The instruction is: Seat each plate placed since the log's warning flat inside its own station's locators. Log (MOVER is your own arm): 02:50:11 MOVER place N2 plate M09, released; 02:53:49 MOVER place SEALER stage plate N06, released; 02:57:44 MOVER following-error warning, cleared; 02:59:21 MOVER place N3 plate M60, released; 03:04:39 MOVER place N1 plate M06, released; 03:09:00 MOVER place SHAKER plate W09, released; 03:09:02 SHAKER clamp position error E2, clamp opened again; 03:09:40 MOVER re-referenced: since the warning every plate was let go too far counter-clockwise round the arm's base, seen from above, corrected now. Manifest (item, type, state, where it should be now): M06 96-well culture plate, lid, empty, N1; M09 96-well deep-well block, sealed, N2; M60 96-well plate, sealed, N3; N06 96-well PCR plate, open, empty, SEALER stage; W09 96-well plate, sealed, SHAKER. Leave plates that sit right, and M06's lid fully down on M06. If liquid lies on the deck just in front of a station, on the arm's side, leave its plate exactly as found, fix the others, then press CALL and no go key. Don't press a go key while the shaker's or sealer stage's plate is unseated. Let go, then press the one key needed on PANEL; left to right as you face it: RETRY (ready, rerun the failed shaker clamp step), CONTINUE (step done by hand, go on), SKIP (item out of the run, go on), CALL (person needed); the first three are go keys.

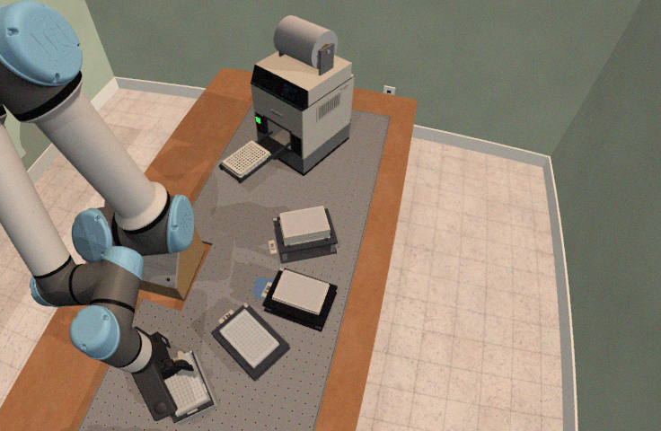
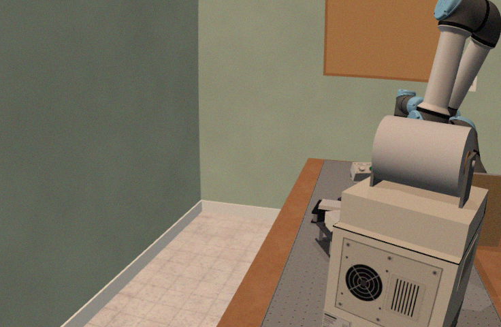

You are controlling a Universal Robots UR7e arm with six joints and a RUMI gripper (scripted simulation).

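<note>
The gripper (image 1: 178, 366) is down at the near end of the grey deck (image 1: 311, 325), its fingers closed partway onto the arm-side end of the white well plate (image 1: 188, 390) at the shaker (image 1: 158, 401), and gripping it. That plate lies skewed on the dark shaker platform, its far edge hanging towards the deck. Next up the deck, a second white plate (image 1: 249, 336) sits in a black nest (image 1: 224, 332), turned at an angle to the deck's edge. Beyond it a flat sealed plate (image 1: 301, 290) rests on another black nest (image 1: 325, 312), with a small blue patch (image 1: 259, 286) on the deck just beside it, on the arm's side. Farther on, a taller grey block (image 1: 304, 224) stands on its nest, and an open PCR plate (image 1: 245, 157) lies on the stage in front of the sealer (image 1: 311, 106). In the exterior view the sealer hides the gripper and most plates
</note>
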